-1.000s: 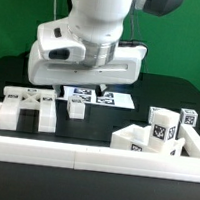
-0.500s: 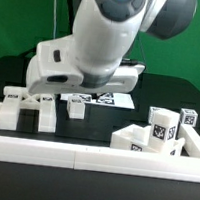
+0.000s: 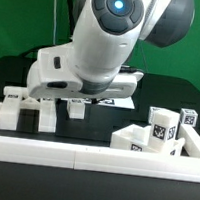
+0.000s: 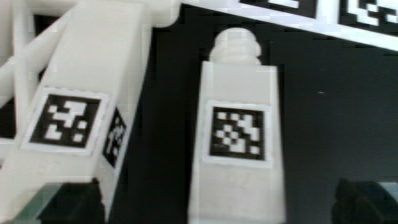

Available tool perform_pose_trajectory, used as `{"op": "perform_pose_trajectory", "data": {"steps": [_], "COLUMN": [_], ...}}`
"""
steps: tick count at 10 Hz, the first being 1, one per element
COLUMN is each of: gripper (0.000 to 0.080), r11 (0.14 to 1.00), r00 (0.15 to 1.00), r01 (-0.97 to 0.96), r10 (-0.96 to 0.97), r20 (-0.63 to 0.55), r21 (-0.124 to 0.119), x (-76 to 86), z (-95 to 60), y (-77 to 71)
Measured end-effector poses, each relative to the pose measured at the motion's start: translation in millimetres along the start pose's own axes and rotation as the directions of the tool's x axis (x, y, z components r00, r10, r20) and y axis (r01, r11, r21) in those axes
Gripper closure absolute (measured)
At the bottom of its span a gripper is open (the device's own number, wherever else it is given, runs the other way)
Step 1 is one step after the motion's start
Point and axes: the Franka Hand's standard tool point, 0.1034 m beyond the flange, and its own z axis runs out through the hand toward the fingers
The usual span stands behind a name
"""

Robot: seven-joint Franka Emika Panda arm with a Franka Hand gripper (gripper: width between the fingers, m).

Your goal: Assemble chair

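Arm has dropped and leaned over leg. Leg lies flat on desk, midway between front and back edges, just beside frame. Fingers apart, straddling leg, no contact. Judgement: leg grasp imminent.

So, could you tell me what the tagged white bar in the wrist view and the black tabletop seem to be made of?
The white bar looks like rigid plastic, matte: even dull white, no grain, softly moulded tip. Its tag looks like a flat printed sticker. The tabletop is matte black with no glare; cloth or coated board, I cannot tell.
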Motion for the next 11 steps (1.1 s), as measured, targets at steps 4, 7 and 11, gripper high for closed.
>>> {"op": "perform_pose_trajectory", "data": {"steps": [4, 7, 11], "gripper": [0.015, 0.015, 0.015], "r11": [1.0, 1.0, 1.0], "r00": [1.0, 0.999, 0.998], "r01": [-0.001, 0.0, 0.004], "r10": [0.001, 0.0, -0.005], "r20": [0.0, 0.054, 0.055], "r21": [0.002, 0.013, 0.011], "x": [-1.2, -5.0, -1.6], "z": [0.0, 4.0, 5.7], "y": [0.4, -6.2, -8.0]}}
